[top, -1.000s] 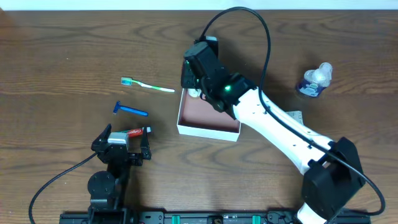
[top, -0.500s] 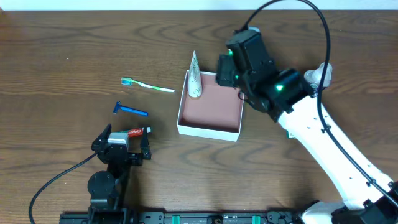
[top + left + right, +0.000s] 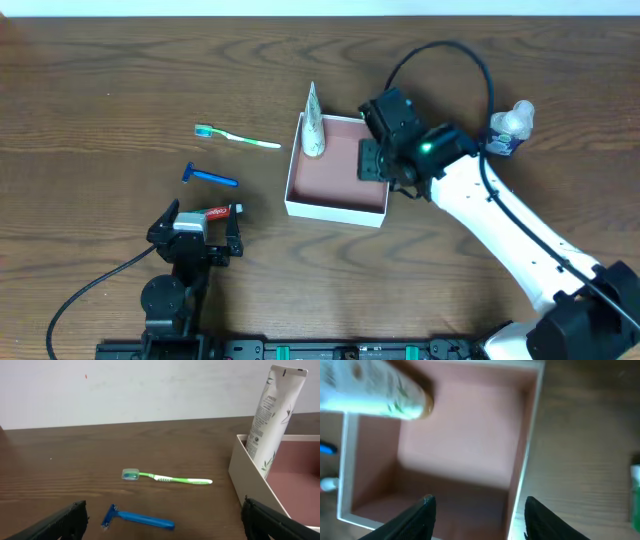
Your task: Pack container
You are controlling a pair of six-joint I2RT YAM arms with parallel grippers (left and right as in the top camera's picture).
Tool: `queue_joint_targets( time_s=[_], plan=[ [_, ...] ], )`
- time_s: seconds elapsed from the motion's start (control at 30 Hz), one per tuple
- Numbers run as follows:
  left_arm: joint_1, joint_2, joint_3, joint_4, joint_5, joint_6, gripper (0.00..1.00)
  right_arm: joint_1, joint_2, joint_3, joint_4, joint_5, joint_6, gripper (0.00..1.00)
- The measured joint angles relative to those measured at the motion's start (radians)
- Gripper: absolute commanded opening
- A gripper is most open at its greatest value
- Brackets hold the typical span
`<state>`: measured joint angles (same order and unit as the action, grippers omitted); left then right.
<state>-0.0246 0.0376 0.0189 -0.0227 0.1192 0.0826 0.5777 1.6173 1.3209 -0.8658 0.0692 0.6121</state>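
The container (image 3: 334, 209) is a shallow white box with a pinkish-brown inside, at the table's middle. A white tube (image 3: 313, 122) stands leaning in its far left corner; it also shows in the left wrist view (image 3: 275, 405) and the right wrist view (image 3: 375, 390). My right gripper (image 3: 372, 160) is open and empty over the container's right wall (image 3: 522, 455). My left gripper (image 3: 195, 232) is open and empty, resting near the front left. A blue razor (image 3: 210, 177) and a green toothbrush (image 3: 238, 137) lie on the table left of the container, ahead of the left gripper (image 3: 160, 525).
A small clear bottle with blue contents (image 3: 506, 128) stands at the far right. A red and white item (image 3: 218, 212) lies by the left gripper. Black cables run from both arms.
The right arm let go of the white tube in the container's far left corner, swung right, then came back down over the container's right wall. The left arm has not moved.
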Motion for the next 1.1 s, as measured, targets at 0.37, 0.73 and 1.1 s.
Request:
queue_joint_targets(
  time_s=[0.37, 0.73, 1.1],
  plan=[
    [0.0, 0.0, 0.0, 0.0, 0.0, 0.0, 0.98, 0.026, 0.004, -0.145, 0.071, -0.09, 0.0, 0.56],
    [0.0, 0.0, 0.0, 0.0, 0.0, 0.0, 0.98, 0.026, 0.004, -0.148, 0.071, -0.1, 0.0, 0.54],
    [0.0, 0.0, 0.0, 0.0, 0.0, 0.0, 0.98, 0.026, 0.004, -0.149, 0.04, -0.091, -0.019, 0.54]
  ],
)
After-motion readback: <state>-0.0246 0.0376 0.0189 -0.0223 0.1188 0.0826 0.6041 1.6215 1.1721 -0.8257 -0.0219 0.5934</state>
